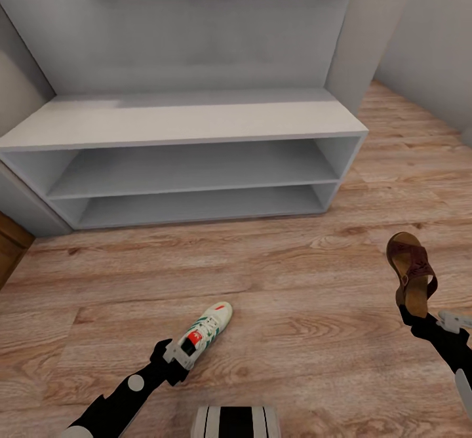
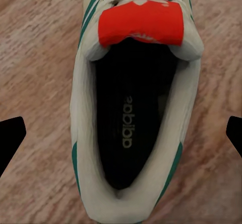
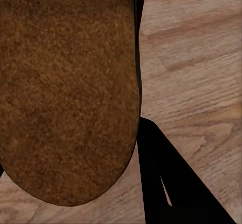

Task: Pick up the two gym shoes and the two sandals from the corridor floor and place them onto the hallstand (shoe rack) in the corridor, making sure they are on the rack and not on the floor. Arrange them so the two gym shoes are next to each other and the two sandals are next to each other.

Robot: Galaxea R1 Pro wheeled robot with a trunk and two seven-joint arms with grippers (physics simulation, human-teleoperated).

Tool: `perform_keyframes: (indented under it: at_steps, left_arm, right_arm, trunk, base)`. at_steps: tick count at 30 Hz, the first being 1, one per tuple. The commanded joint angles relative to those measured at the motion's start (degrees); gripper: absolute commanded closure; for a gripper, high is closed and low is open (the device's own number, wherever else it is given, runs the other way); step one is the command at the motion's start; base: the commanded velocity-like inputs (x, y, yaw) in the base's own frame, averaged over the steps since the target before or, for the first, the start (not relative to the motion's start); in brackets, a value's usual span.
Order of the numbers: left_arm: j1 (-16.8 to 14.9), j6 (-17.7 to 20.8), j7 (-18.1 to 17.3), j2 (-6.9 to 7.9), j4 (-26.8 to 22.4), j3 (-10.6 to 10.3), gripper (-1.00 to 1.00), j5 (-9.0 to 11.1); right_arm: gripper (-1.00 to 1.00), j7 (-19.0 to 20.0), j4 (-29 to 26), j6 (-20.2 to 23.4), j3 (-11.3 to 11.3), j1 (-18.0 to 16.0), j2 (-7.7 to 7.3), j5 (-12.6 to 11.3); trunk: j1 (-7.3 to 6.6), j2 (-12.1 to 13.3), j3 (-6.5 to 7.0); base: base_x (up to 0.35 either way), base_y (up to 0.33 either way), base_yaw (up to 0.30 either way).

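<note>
The shoe rack [image 1: 190, 120] stands at the far side of the wooden floor [image 1: 295, 339], a pale grey bench top over two open shelf slots, with a floating shelf higher up on its back panel — all of its surfaces are bare. Near the left, the left gripper [image 1: 172, 357] is at the heel of a white sneaker [image 1: 204, 333] with green stripes and a red tongue patch; the shoe points toward the rack. In the left wrist view the sneaker [image 2: 136, 103] sits between the two dark fingertips [image 2: 11, 138], which stand well apart at either side and do not touch it, so the gripper is wide open around the shoe. On the right, the right gripper [image 1: 410, 313] is clamped on the heel end of a brown sandal [image 1: 411, 273], holding it upright above the floor, toe upward — its tan insole [image 3: 68, 88] lies just beside a dark finger [image 3: 166, 178] in the right wrist view.
</note>
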Motion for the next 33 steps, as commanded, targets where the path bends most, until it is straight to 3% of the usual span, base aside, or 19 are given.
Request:
perform_keyframes:
  at_steps: [1,4,9,14,21,27,33]
  left_arm:
    - [-0.02,-0.29,0.33,0.06,-0.01,-0.05,-1.0,-0.59]
    - [-0.03,-0.34,1.79,0.09,-0.01,-0.11,-1.0,-0.6]
    - [-0.03,-0.33,3.24,0.05,-0.03,-0.18,-1.0,-0.66]
    - [-0.03,-0.25,3.6,0.0,-0.09,-0.17,-1.0,-0.78]
    - [-0.1,-0.15,3.73,-0.1,-0.1,0.03,-1.0,-4.78]
    - [-0.12,-0.16,3.75,-0.07,-0.15,0.14,-1.0,-5.3]
    - [-0.12,-0.16,3.75,-0.06,-0.18,0.15,-1.0,-5.35]
  right_arm:
    - [1.0,0.36,-0.07,0.52,-0.13,-0.02,0.02,-0.8]
    - [1.0,0.36,-0.07,0.52,-0.13,-0.02,0.02,-0.8]
    - [1.0,0.36,-0.07,0.52,-0.13,-0.02,0.02,-0.8]
    - [1.0,0.36,-0.07,0.52,-0.13,-0.02,0.02,-0.8]
    - [1.0,0.36,-0.07,0.52,-0.17,-0.02,0.02,-0.8]
    - [1.0,0.36,-0.07,0.52,-0.17,-0.02,0.02,-0.8]
    - [1.0,0.36,-0.07,0.52,-0.14,-0.02,0.02,-0.8]
  trunk:
    - [-0.01,-0.01,-0.05]
    - [-0.01,-0.01,-0.1]
    - [0.12,-0.08,-1.48]
    - [0.12,-0.08,-1.56]
    - [0.12,-0.08,-1.57]
    - [0.25,-0.15,-2.73]
    - [0.25,-0.15,-2.93]
  base:
    - [0.0,0.0,0.0]
    - [0.0,0.0,0.002]
    - [0.0,0.0,0.037]
    - [0.0,0.0,0.012]
    - [0.0,0.0,0.001]
    - [0.0,0.0,0.0]
    - [0.0,0.0,0.0]
